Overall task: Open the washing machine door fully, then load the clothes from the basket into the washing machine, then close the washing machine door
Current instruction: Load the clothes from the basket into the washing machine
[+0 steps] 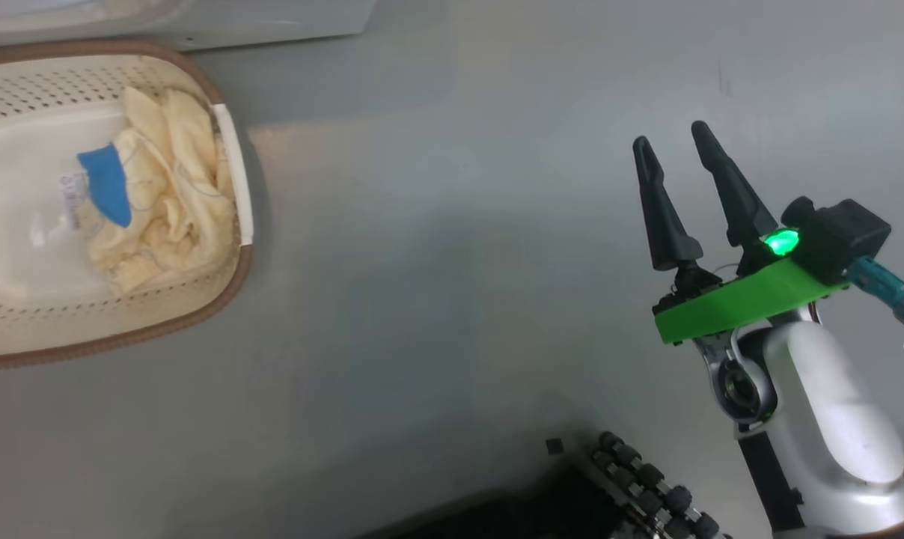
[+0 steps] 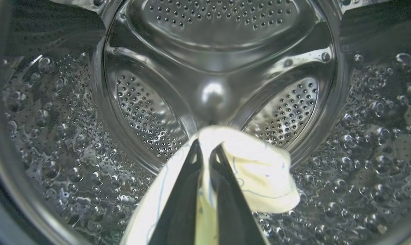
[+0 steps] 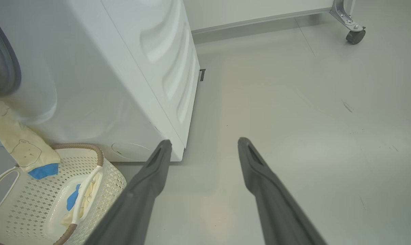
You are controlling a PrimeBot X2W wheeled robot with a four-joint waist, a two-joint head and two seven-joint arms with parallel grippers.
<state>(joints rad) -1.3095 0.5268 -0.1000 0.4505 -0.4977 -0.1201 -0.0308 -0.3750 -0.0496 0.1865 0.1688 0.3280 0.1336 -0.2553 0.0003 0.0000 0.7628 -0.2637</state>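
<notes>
My left gripper (image 2: 207,146) reaches inside the steel drum (image 2: 212,92) of the washing machine (image 3: 117,75), shut on a cream-yellow garment (image 2: 260,170). In the right wrist view that garment (image 3: 18,143) trails from the machine's opening down towards the basket (image 3: 32,204). More clothes (image 1: 175,195) with a blue patch lie in the basket (image 1: 227,284) at the head view's left. My right gripper (image 1: 670,136) hovers open over bare floor, well to the right of the basket, its fingers (image 3: 151,177) holding nothing. The washing machine door is out of view.
The basket stands on the grey floor right in front of the machine's base (image 1: 272,19). My own wheeled base (image 1: 646,479) shows at the head view's bottom. A caster wheel (image 3: 355,35) of a frame stands far off beside the machine.
</notes>
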